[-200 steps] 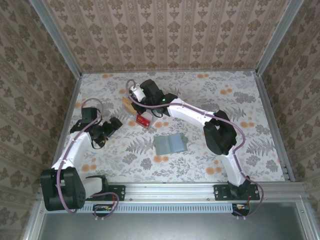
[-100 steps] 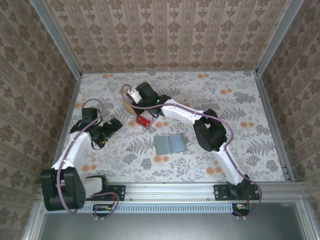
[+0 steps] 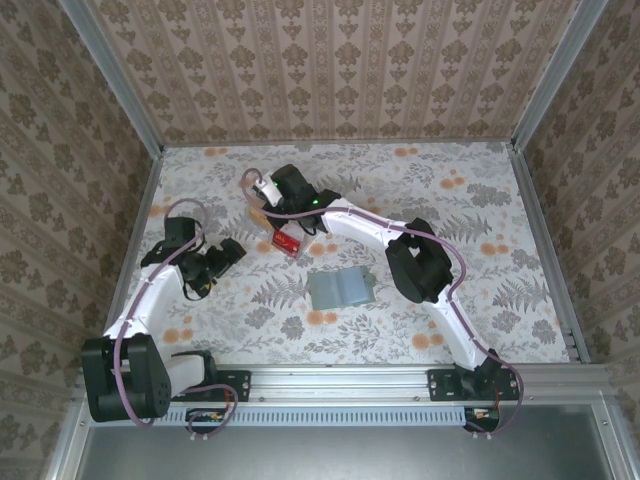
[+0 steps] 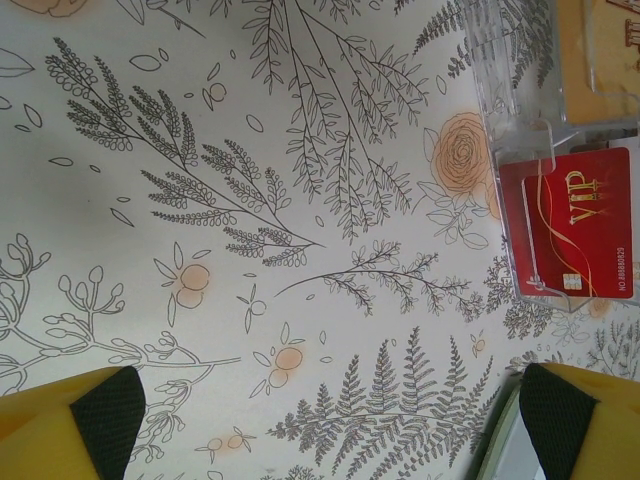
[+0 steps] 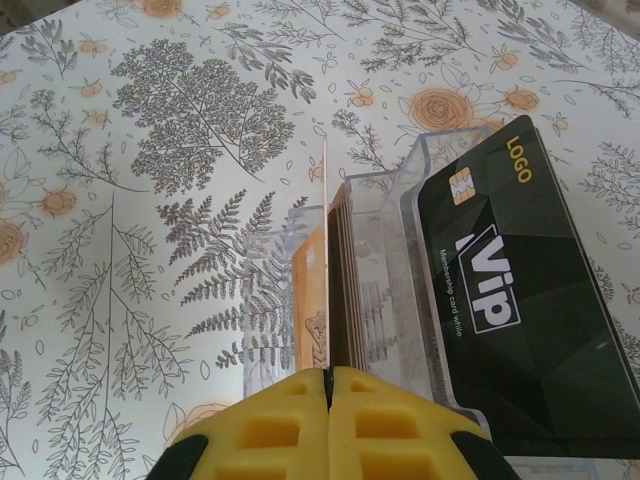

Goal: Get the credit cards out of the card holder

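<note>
The card holder lies open and flat at the table's middle; its grey-green edge shows in the left wrist view. My right gripper is shut on a tan-orange credit card. It holds the card on edge over the left compartment of a clear tray. My left gripper hangs open over bare tablecloth, left of the card holder, with nothing between its fingers.
The clear tray stands left of centre at the back. It holds a red VIP card, a black VIP card and a tan card. Patterned walls close the table on three sides.
The right arm's elbow has swung left and its gripper has shifted slightly left and back over the tray, still shut on the card. The left arm has not moved.
</note>
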